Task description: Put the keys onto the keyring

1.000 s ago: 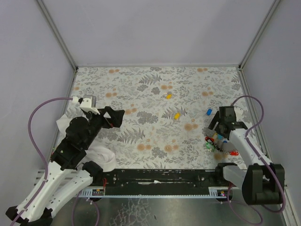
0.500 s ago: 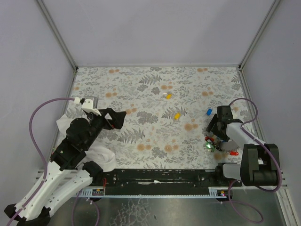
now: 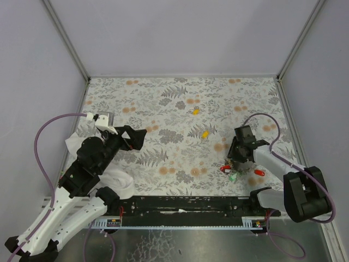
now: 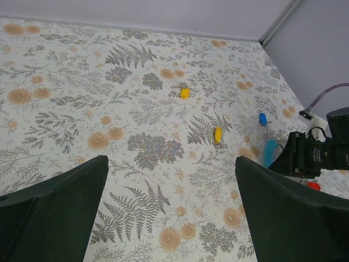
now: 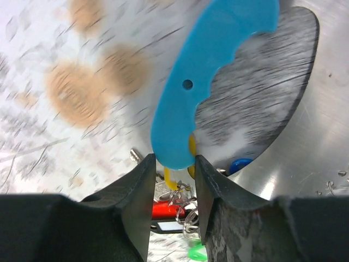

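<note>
My right gripper [image 5: 174,164] is shut on the lower end of the keyring's light-blue strap [image 5: 210,71], a pad pressing on each side. A grey section curves off behind the strap. Under the jaws hangs a bunch of small metal rings [image 5: 188,215] with a red key [image 5: 169,209], a green key [image 5: 199,252] and a blue one [image 5: 239,164]. In the top view this gripper [image 3: 235,162] is low at the right, red [image 3: 224,168] and green [image 3: 233,177] keys beside it. Two yellow keys [image 3: 196,111] [image 3: 205,134] lie loose mid-table. My left gripper [image 3: 131,137] stands open and holds nothing.
A white cloth [image 3: 117,181] lies under the left arm. In the left wrist view a blue key [image 4: 263,118] lies alone near the right wall, and the light-blue strap [image 4: 269,153] shows beside the black right gripper. Another red key [image 3: 259,172] rests by the right arm.
My right gripper has closed from wide open onto the light-blue strap and has shifted left, and the bunch of keys has moved left with it. The left arm has hardly moved.
</note>
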Available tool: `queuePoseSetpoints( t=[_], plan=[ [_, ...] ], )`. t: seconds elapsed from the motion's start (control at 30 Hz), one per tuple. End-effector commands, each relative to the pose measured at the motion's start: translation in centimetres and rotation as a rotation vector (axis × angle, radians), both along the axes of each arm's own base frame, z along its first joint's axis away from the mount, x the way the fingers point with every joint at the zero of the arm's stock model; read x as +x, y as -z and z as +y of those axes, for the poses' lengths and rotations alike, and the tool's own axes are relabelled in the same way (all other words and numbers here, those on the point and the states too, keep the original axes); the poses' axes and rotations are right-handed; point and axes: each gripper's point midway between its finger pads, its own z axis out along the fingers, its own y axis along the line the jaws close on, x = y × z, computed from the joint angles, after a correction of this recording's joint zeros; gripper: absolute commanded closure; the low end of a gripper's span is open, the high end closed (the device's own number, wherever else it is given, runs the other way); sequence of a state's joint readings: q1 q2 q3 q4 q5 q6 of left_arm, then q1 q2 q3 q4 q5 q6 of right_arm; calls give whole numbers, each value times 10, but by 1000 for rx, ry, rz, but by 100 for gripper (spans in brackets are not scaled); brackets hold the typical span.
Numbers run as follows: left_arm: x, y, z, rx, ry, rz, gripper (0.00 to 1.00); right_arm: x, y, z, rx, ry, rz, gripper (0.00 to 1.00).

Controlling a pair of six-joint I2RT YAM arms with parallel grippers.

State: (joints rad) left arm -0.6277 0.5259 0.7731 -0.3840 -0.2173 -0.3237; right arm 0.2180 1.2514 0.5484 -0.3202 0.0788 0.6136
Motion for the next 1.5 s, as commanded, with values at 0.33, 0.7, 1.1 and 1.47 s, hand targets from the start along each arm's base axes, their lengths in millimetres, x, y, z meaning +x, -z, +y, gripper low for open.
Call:
queuePoseSetpoints(
  t=[0.33, 0.7, 1.1, 1.47],
  plan=[
    [3, 5, -1, 24, -1, 8, 0, -45, 16, 162, 52, -355, 116, 61],
    [7, 10, -2, 37, -5, 31, 0, -52, -9, 276, 51, -700, 51, 51],
    [15, 27, -13, 65, 16, 113, 0, -43, -62, 215, -35, -811, -184, 36],
    [24, 48, -18, 114, 21, 207, 0, -39, -15, 175, 11, -703, -114, 36]
  ],
)
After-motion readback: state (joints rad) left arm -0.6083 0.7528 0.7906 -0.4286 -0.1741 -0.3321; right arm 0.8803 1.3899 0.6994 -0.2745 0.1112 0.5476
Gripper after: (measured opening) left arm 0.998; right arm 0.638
